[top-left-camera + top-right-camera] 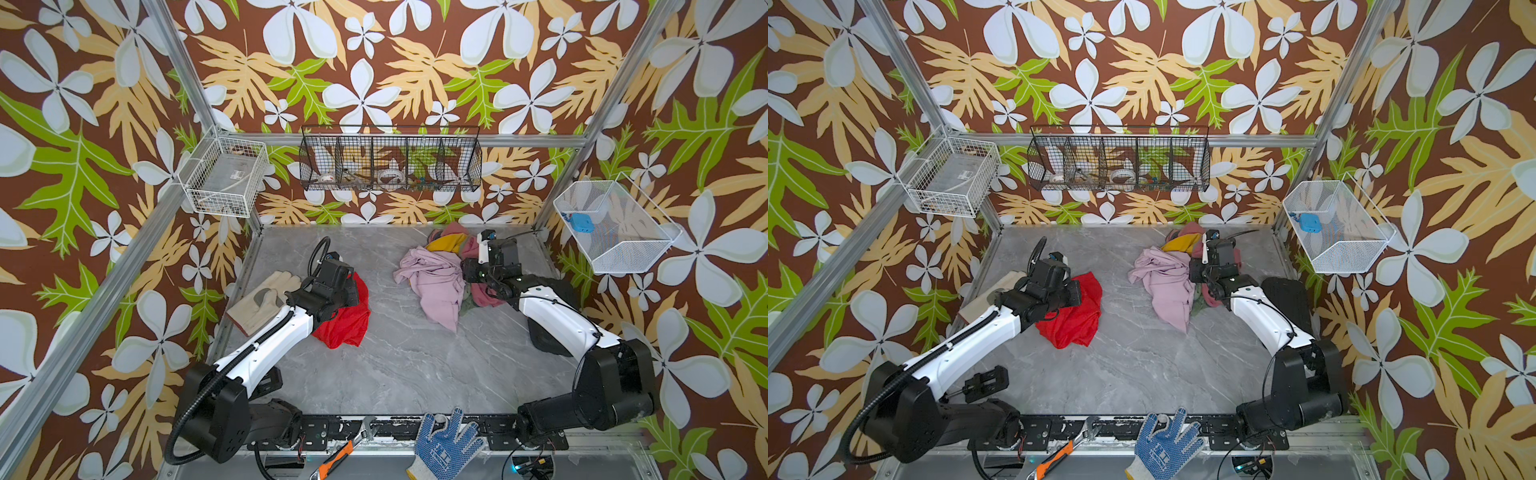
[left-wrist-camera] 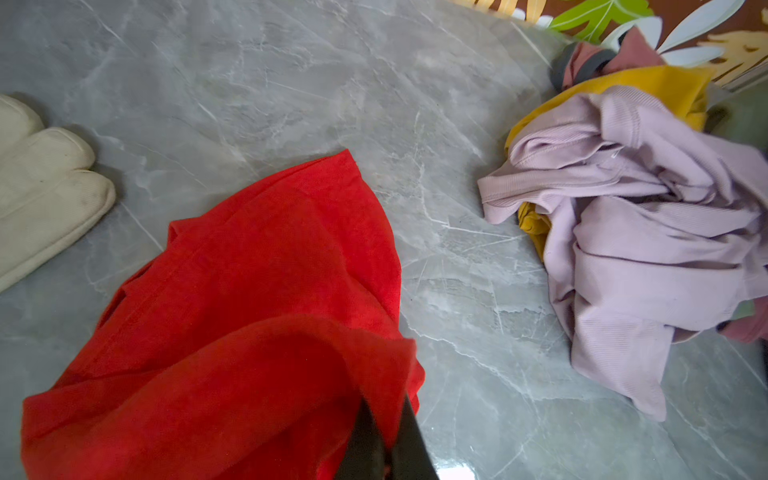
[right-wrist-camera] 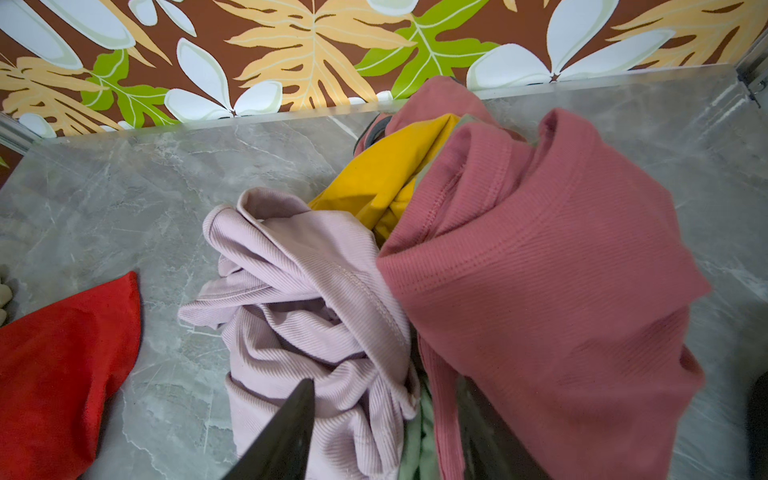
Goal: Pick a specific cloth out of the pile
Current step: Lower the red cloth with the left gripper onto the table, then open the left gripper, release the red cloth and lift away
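We see left fingers (image 2: 386, 440) clamped together on the red cloth (image 2: 249, 299); right fingers (image 3: 286, 432) apart, straddling the pile (image 3: 478, 266) at the worktop's (image 1: 407, 357) far edge.

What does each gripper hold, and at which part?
Left gripper: shut on a fold of the red cloth. Right gripper: open over the pile, holding nothing.

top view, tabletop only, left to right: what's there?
In a top view: cream work glove → left pincer shut on red cloth → lilac cloth at the pile's front → right pincer over the pile.
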You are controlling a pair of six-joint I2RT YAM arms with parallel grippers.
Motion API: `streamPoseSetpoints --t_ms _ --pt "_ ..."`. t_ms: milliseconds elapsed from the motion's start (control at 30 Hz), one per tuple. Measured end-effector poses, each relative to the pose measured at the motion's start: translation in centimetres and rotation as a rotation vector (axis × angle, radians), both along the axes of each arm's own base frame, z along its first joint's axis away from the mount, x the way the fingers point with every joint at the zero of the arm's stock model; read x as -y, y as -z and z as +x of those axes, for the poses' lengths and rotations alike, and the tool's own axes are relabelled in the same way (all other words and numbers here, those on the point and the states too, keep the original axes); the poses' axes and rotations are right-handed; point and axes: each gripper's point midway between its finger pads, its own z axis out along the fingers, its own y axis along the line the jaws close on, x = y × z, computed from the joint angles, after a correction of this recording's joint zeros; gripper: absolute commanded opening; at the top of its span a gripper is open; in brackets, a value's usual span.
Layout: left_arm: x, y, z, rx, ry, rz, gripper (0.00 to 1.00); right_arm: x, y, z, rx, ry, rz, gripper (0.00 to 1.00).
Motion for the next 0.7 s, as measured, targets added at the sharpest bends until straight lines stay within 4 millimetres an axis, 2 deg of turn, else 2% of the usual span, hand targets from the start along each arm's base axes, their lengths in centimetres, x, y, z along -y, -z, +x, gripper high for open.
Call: streamPoseSetpoints --t_ms 133,267,333,500,600,700 --pt "1.0 1.0 1.7 -0.007 0.015 -0.002 0.0 0.2 -0.2 -0.4 0.002 0.003 -0.003 0.55" --pt "1.6 2.8 2.9 -0.033 0.026 0.017 0.0 0.3 -0.3 -0.9 0.002 0.0 -0.008 0.55" --pt "1.7 3.8 3.1 -0.053 0.03 0.024 0.03 0.3 -0.2 -1.2 -0.001 -0.001 -0.012 0.55" --pt "1.8 6.7 2.4 -0.109 0.047 0.03 0.24 0.7 -0.2 -1.5 -0.001 0.004 -0.035 0.55" --pt "1.7 7.4 2.0 -0.125 0.048 0.034 0.44 0.8 0.0 -1.8 -0.006 0.003 -0.039 0.56" --pt "2.1 6.6 1.6 -0.105 0.058 0.033 0.7 0.8 0.3 -1.9 -0.01 -0.002 -0.047 0.56"
